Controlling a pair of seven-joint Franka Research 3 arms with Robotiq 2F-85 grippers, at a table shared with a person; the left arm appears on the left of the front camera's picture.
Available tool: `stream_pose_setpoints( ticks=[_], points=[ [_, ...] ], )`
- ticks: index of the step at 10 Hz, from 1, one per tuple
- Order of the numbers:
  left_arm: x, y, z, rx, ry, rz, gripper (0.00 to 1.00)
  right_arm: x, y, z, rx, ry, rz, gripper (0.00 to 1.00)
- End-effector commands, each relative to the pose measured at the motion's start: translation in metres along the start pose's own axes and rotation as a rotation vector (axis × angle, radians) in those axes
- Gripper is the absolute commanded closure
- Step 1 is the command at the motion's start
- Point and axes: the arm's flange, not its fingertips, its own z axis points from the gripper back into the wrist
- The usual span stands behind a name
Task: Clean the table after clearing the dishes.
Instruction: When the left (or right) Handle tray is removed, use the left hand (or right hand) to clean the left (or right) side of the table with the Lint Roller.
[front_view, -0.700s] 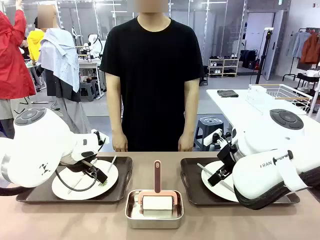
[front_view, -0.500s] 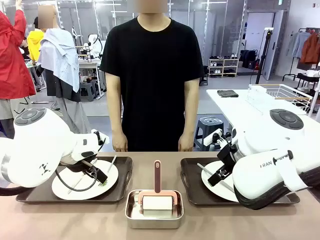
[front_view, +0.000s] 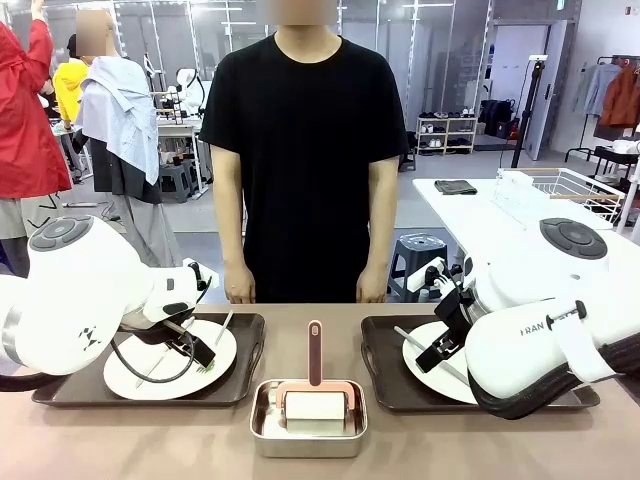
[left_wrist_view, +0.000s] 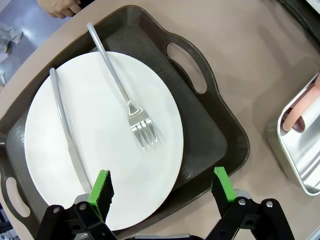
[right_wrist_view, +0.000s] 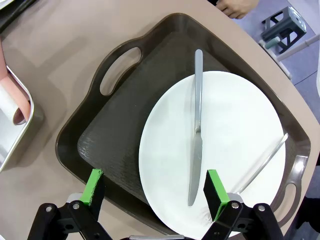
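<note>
Nothing moved: left gripper (left_wrist_view: 161, 175) and right gripper (right_wrist_view: 154, 176) gape over 2 uncleared dishes (front_view: 222, 352), 9 and 3 o'clock; table (front_view: 150, 440) apparently unwiped.

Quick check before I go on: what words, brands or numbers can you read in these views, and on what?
"FRAN": black letters on the white shell of the right arm; the rest of the word is hidden.
Left arm: a small dark logo mark, too small to read.
No other print can be read.
</note>
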Motion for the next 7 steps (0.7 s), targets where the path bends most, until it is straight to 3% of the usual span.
stream_pose_setpoints(
  ticks=[1,7],
  points=[
    [-0.0002,0.0005,0.0,0.0,0.0,0.001,0.0,0.0,0.0003,0.0,0.001,0.0,-0.001,0.0],
    [-0.0002,0.0005,0.0,0.0,0.0,0.001,0.0,0.0,0.0003,0.0,0.001,0.0,-0.001,0.0]
  ],
)
